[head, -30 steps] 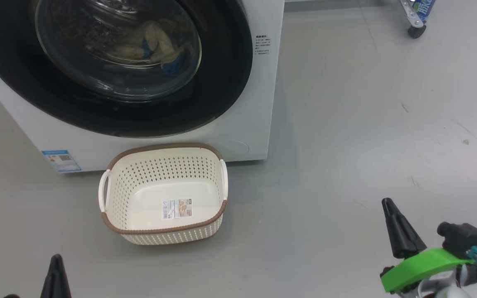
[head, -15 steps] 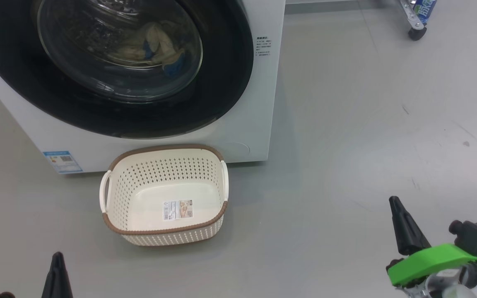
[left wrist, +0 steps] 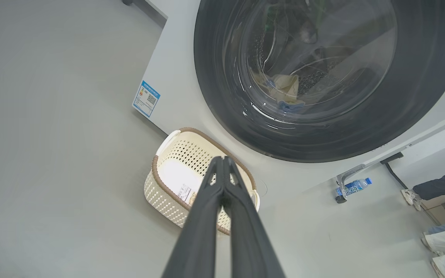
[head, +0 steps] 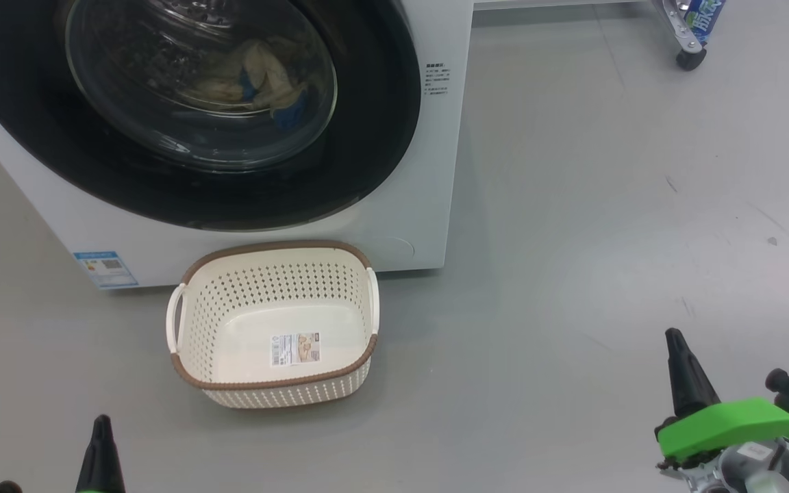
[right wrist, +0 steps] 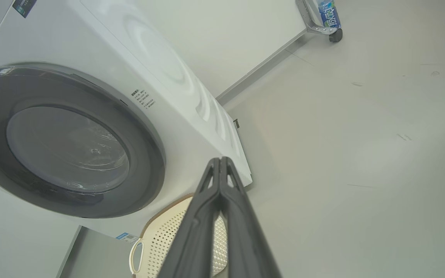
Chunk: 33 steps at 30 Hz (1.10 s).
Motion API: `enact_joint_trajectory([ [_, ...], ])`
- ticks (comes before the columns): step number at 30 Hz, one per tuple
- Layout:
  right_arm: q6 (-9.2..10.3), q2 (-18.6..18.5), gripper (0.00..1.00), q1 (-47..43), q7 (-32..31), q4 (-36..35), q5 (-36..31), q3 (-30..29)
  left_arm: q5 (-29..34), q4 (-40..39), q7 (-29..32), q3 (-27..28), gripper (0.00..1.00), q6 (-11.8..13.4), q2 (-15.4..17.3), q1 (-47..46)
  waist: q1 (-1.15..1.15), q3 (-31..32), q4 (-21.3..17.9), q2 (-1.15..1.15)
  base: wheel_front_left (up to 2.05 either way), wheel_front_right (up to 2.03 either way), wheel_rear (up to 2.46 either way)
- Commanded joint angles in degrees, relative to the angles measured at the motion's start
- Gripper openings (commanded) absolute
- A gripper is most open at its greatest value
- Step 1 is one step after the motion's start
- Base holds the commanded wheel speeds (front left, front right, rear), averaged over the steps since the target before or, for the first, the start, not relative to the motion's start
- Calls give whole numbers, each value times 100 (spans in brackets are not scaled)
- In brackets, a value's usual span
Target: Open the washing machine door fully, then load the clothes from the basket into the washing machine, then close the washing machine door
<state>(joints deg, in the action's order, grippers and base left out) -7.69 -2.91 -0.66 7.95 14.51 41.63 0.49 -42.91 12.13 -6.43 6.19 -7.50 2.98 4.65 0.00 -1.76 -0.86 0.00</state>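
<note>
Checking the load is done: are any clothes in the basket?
No, the basket shows just its bare floor with a sticker.

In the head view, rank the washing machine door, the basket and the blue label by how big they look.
1. washing machine door, largest even though partly cropped
2. basket
3. blue label, clearly smallest

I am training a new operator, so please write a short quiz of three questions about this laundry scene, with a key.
1. True or false: the washing machine door stands open.
2. The basket holds no clothes. They lie: A) on a chair B) behind the door's glass C) on a shelf.
3. Fill in: the left hand and the right hand are both ____.
Key: 1 false; 2 B; 3 shut.
</note>
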Motion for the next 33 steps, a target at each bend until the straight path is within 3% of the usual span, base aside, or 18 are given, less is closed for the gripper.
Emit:
enact_joint_trajectory([
  [1,7,-113,0,343,-36,-164,163,1,-140,-146,41,79,0,0,57,-264,0,2,1,0,0,0,0],
  [33,12,-132,0,477,-548,-121,2281,-199,-2136,-4,565,62,0,0,29,-607,0,67,37,0,0,0,0],
])
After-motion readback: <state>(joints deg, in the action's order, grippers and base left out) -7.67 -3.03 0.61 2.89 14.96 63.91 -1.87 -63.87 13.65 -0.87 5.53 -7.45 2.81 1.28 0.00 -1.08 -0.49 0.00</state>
